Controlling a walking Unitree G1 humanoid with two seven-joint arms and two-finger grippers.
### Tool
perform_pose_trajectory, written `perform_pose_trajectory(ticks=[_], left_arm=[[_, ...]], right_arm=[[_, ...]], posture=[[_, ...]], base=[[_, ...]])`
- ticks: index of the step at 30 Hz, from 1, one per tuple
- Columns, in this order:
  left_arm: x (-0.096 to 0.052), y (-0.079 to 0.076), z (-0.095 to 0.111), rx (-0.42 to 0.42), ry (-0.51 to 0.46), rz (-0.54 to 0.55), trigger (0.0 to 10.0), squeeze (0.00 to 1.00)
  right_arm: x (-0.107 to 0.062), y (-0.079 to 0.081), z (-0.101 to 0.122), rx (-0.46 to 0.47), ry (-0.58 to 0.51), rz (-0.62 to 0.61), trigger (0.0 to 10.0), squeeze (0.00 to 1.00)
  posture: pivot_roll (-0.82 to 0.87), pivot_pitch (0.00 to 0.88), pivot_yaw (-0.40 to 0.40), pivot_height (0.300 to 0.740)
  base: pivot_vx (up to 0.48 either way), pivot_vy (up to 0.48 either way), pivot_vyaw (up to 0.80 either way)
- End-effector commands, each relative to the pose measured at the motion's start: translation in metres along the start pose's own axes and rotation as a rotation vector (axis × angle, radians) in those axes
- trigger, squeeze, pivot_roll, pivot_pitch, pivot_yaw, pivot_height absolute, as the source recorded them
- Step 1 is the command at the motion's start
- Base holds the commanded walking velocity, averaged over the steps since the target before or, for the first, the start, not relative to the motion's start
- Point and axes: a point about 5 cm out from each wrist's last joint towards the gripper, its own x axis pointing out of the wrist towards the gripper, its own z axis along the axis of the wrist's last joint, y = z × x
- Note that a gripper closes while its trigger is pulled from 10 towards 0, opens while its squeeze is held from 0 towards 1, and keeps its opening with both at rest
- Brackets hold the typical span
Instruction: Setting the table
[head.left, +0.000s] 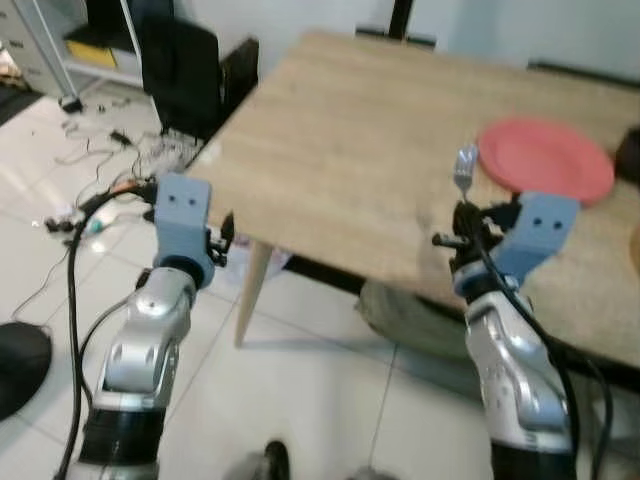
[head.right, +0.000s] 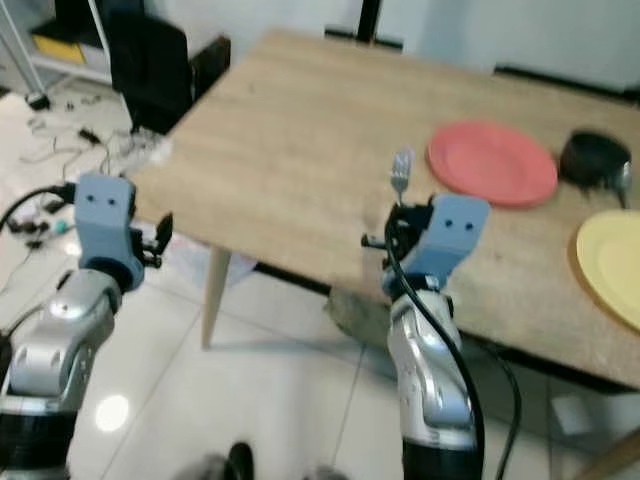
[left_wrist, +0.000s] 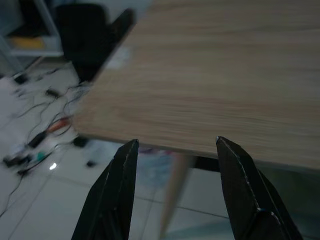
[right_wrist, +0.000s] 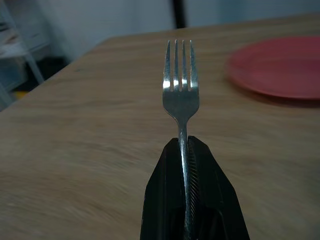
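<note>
Over table (head.left: 340, 150) edge: end effector (right_wrist: 183, 150) grips fork (right_wrist: 180, 90).

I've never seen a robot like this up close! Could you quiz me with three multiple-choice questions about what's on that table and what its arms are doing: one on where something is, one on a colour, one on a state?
1. Where is the fork?
A. flat on the table
B. clamped in the right gripper, prongs out
C. on the red plate

2. What colour is the plate at the table's right edge?
A. yellow
B. blue
C. white

3. How are the left gripper's fingers?
A. shut on a spoon
B. shut on nothing
C. spread apart, holding nothing

Answers:
1 B, the handle sits between the shut fingers over the table.
2 A, it lies to the right of the red plate.
3 C, bare table edge shows between them.
</note>
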Motion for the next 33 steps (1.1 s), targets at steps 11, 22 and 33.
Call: perform_pose_trajectory(ticks=[11, 22, 33], left_arm=[[0.0012, -0.0017, -0.0024, 0.009, 0.007, -0.005, 10.0, 0.00], [0.0024, -0.0017, -0.0017, 0.011, 0.005, -0.005, 10.0, 0.00], [0.0034, -0.0019, -0.0010, 0.001, 0.007, -0.001, 10.0, 0.00]], right_arm=[[-0.0009, -0.0016, 0.0002, -0.001, -0.007, -0.008, 10.0, 0.00], [-0.0010, -0.0019, 0.0002, 0.001, -0.009, -0.012, 10.0, 0.00], [-0.0010, -0.0018, -0.0008, 0.013, -0.002, -0.013, 10.0, 0.00]], posture=[[-0.13, 0.041, 0.068, 0.740], [-0.14, 0.043, 0.072, 0.740], [-0.14, 0.042, 0.074, 0.740]], base=[[-0.324, 0.000, 0.00], [-0.304, 0.000, 0.00], [-0.132, 0.000, -0.36]])
